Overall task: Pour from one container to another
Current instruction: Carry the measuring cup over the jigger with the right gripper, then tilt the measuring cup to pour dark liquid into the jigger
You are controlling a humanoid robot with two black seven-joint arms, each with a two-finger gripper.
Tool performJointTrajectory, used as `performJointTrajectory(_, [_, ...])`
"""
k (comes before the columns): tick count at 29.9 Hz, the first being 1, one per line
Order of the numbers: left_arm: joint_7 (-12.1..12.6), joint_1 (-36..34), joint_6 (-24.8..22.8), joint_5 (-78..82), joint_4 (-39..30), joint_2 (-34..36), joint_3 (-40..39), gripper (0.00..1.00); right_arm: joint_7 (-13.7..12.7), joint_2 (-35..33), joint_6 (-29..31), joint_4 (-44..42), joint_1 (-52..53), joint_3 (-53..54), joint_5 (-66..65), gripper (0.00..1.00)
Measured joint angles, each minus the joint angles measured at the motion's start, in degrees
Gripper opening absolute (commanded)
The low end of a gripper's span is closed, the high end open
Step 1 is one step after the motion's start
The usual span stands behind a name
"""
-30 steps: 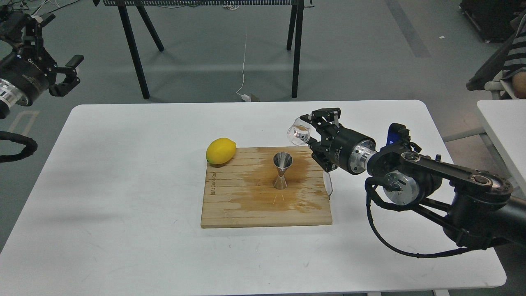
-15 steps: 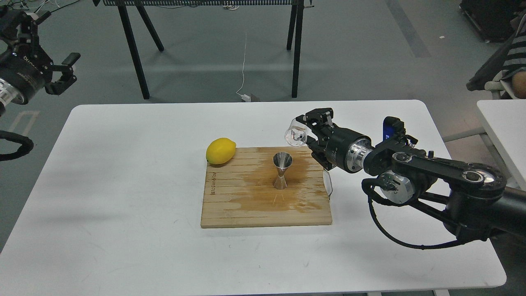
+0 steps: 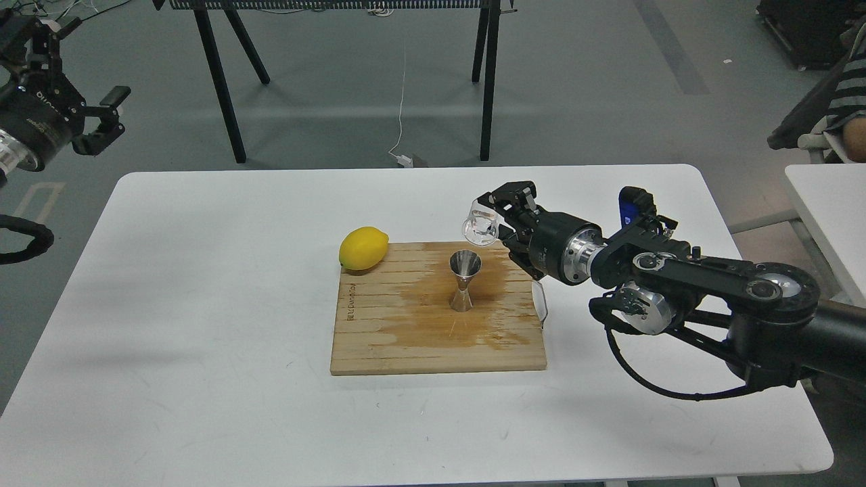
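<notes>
A small clear glass cup [image 3: 480, 226] hangs tilted on its side, mouth toward the left, held in my right gripper [image 3: 499, 223], which is shut on it. The cup sits just above and right of the steel hourglass jigger [image 3: 464, 280], which stands upright on the wooden cutting board [image 3: 379, 338]. A dark wet stain spreads across the board around the jigger. My left gripper [image 3: 101, 118] is raised off the table at the far left, its fingers spread open and holding nothing.
A yellow lemon [image 3: 363, 248] rests on the board's far left corner. The board lies mid-table on the white table [image 3: 203, 284]. Black trestle legs [image 3: 223, 81] stand behind the table, and a second white table [image 3: 825, 216] is at the right.
My right gripper has carried the glass cup left and slightly down, closer over the jigger. The left gripper rose slightly and shifted left.
</notes>
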Motion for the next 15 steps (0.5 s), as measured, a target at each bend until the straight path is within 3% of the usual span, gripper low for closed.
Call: performJointTrajectory(15, [-0.09,0.0,0.0,-0.06,0.01,0.76,-0.08,0.99,0.0,2.39,0.06,-2.11,2.91,-3.85,-2.36,0.2])
